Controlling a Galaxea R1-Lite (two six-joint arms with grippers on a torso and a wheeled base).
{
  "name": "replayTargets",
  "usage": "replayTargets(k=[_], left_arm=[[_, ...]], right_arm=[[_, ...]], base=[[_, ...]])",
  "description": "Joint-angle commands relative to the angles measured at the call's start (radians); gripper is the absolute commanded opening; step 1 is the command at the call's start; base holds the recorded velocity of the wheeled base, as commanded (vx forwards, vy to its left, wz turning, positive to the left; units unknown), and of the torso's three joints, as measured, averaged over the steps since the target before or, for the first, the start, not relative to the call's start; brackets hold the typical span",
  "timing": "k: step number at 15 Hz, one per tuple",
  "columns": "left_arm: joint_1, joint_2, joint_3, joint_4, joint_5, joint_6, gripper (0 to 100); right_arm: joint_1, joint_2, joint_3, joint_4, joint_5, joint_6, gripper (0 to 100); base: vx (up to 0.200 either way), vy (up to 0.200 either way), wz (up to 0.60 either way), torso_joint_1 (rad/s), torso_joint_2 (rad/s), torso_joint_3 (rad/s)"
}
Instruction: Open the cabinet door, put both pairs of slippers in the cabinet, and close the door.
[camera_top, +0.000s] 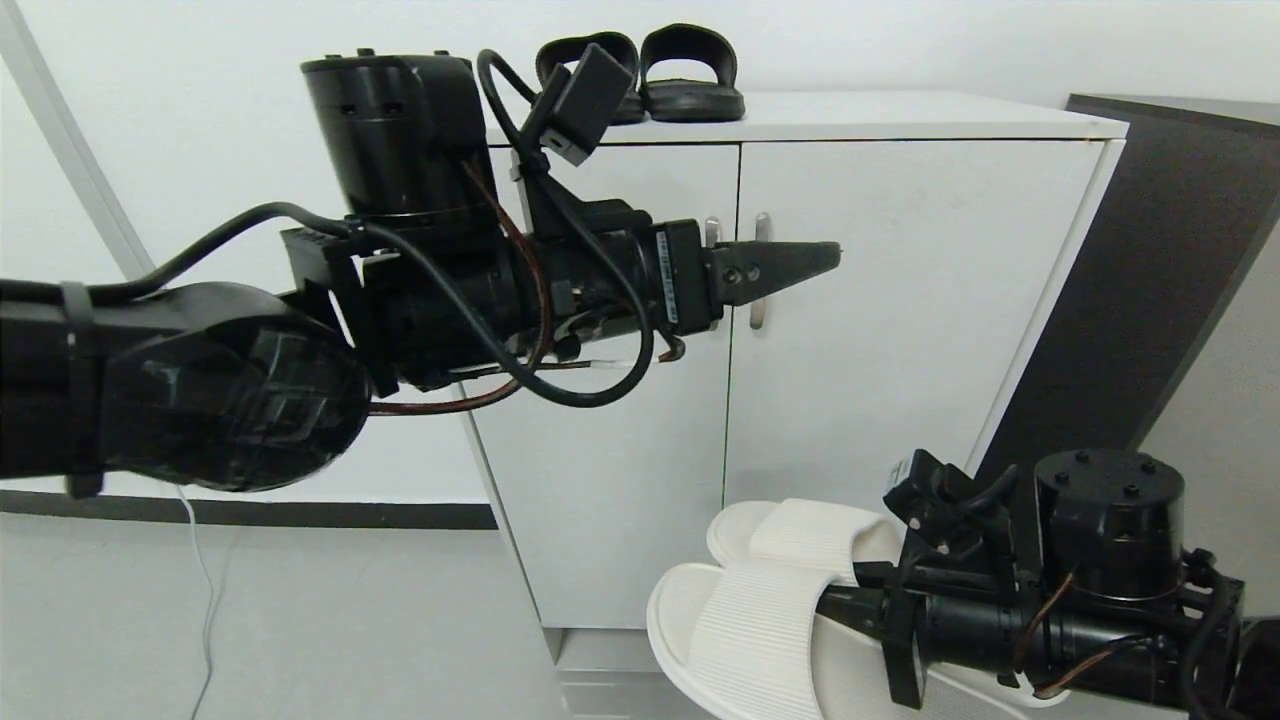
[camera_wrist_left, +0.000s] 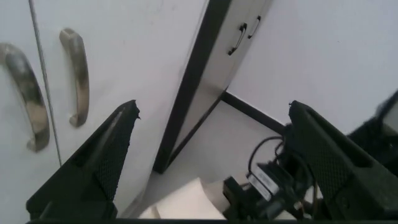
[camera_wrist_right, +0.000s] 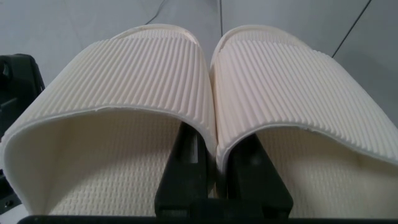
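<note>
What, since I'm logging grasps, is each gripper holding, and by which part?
The right gripper pinches the white slippers together by their adjoining strap walls, one finger inside each. The left gripper is open, holding nothing.

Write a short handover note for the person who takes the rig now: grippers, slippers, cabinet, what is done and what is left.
Left gripper: open, raised in front of the cabinet at the height of the handles, gripping neither.
Right gripper: shut on the white slippers, one finger inside each, held low before the cabinet.
Black slippers: on the cabinet top.
Doors: both shut.
Done: white pair is in hand.
Left: open a door, put both pairs inside, close it.
</note>
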Motion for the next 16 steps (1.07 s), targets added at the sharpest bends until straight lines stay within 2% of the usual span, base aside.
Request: replayTargets(k=[1, 3, 5, 6, 11, 16], left_arm=[[0.000, 0.083, -0.071, 0.004, 0.008, -0.004, 100], [0.000, 0.120, -0.113, 0.012, 0.037, -0.004, 100], [0.000, 0.129, -0.140, 0.053, 0.042, -0.004, 100], [0.001, 0.143, -0.171, 0.087, 0.062, -0.004, 100], [0.014, 0.208, -0.263, 0.114, 0.157, -0.004, 100], [0.032, 0.250, -0.333, 0.157, 0.158, -0.004, 100]], right_arm=[[0.000, -0.002, 0.002, -0.001, 0.000, 0.000, 0], [0.000, -0.002, 0.002, -0.001, 0.000, 0.000, 0], [0.000, -0.002, 0.000, -0.001, -0.001, -0.002, 0], [-0.001, -0.002, 0.000, -0.001, -0.001, -0.002, 0], [0.000, -0.002, 0.000, -0.001, -0.003, -0.002, 0], [-0.001, 0.000, 0.002, -0.001, -0.001, 0.000, 0]], base=[[0.000, 0.000, 0.00, 0.000, 0.00, 0.000], [0.000, 0.000, 0.00, 0.000, 0.00, 0.000], [0.000, 0.000, 0.00, 0.000, 0.00, 0.000], [0.000, 0.000, 0.00, 0.000, 0.00, 0.000], [0.000, 0.000, 0.00, 0.000, 0.00, 0.000], [0.000, 0.000, 0.00, 0.000, 0.00, 0.000]])
